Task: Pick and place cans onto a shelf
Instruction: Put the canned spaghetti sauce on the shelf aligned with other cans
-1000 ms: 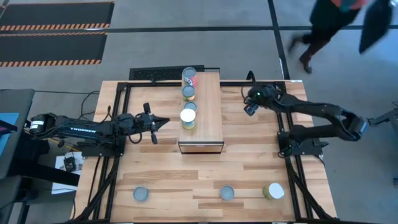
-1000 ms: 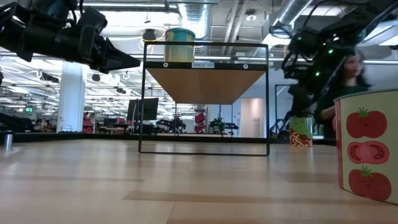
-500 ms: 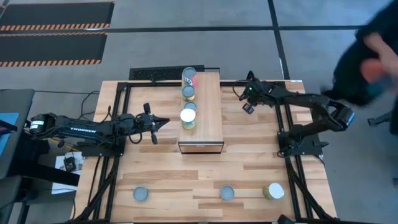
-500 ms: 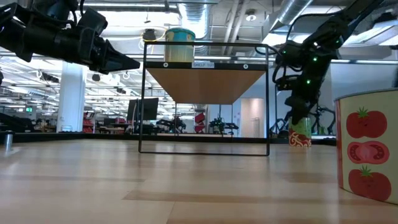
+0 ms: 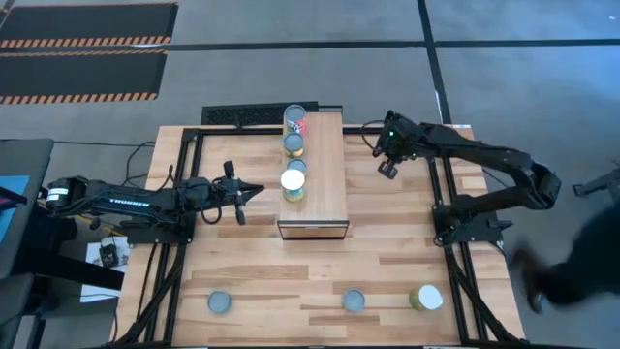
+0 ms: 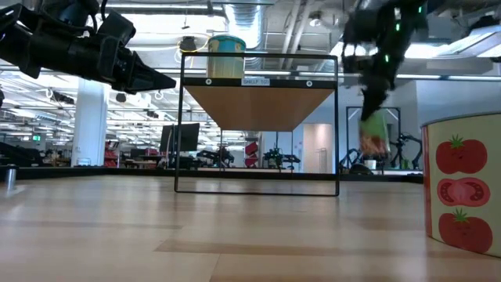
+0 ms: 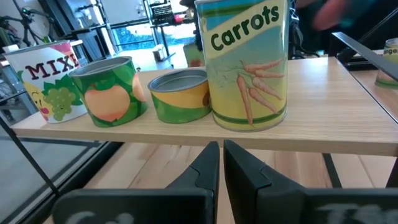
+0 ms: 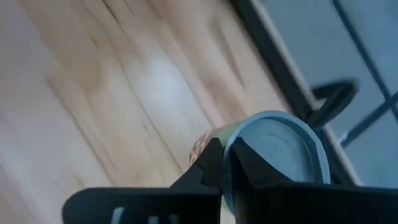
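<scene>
**A:** Start on your left. What is that arm doing?

**B:** Your left gripper (image 5: 256, 190) hovers just beside the long light-wood shelf (image 5: 331, 184), its fingers pressed together on nothing. It points at the row of four cans (image 5: 294, 145) along the shelf's near edge: a red-and-white tin, two green ones and a tall white-topped carrot tin.

**A:** And the shelf itself?

**B:** Its long axis runs from the back of the butcher-block tabletop (image 5: 387, 262) towards the front. The cans fill only the strip on the left arm's side. The strip on the right arm's side is bare plank.

**A:** Then the right arm?

**B:** Your right gripper (image 5: 388, 165) sits near the shelf's far-side edge. It pinches the rim of a green-labelled can with a grey metal top (image 8: 277, 134). In the low view that can (image 6: 374, 133) hangs clear of the table, somewhat tilted, with its base below the shelf top.

**A:** So what does your next move turn on?

**B:** I judge the bare strip lies straight across from that gripper, towards the left arm. Bring the can higher, then sideways.
</scene>
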Robot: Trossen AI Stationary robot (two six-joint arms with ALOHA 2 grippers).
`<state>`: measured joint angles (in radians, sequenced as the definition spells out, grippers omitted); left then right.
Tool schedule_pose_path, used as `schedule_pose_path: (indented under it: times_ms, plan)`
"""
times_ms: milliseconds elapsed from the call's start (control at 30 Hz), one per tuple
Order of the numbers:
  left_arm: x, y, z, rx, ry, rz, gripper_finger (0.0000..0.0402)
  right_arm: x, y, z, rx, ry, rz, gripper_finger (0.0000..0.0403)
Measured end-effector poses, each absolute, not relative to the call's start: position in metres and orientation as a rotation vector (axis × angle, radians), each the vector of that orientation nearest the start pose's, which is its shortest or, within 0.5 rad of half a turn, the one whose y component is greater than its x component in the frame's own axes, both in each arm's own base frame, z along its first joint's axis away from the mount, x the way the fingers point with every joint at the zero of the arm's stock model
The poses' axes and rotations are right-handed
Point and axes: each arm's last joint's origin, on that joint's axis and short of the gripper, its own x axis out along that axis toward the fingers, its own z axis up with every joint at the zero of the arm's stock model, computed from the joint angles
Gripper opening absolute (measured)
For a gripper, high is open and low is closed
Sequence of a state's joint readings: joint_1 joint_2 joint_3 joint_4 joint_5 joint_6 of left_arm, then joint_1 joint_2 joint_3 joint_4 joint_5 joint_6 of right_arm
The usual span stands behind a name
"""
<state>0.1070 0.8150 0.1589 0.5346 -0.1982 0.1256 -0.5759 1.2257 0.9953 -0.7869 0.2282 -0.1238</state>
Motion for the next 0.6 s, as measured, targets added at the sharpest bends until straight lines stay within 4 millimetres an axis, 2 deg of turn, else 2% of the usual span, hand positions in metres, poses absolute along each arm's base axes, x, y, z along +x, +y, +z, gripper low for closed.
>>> schedule_pose_path:
  times_ms: [167, 267, 400, 600]
  plan:
    - [0.164, 0.023, 0.182, 0.130, 0.143, 0.297, 0.0012, 0.207, -0.127, 0.323, -0.017, 0.894, -0.632, 0.0014]
    - [0.164, 0.023, 0.182, 0.130, 0.146, 0.296, 0.0012, 0.224, -0.130, 0.345, -0.084, 0.798, -0.572, 0.0015]
    - [0.164, 0.023, 0.182, 0.129, 0.146, 0.296, 0.0012, 0.249, -0.141, 0.356, -0.158, 0.756, -0.468, 0.0015]
    - [0.164, 0.023, 0.181, 0.130, 0.147, 0.296, 0.0012, 0.293, -0.162, 0.354, -0.257, 0.786, -0.323, 0.0016]
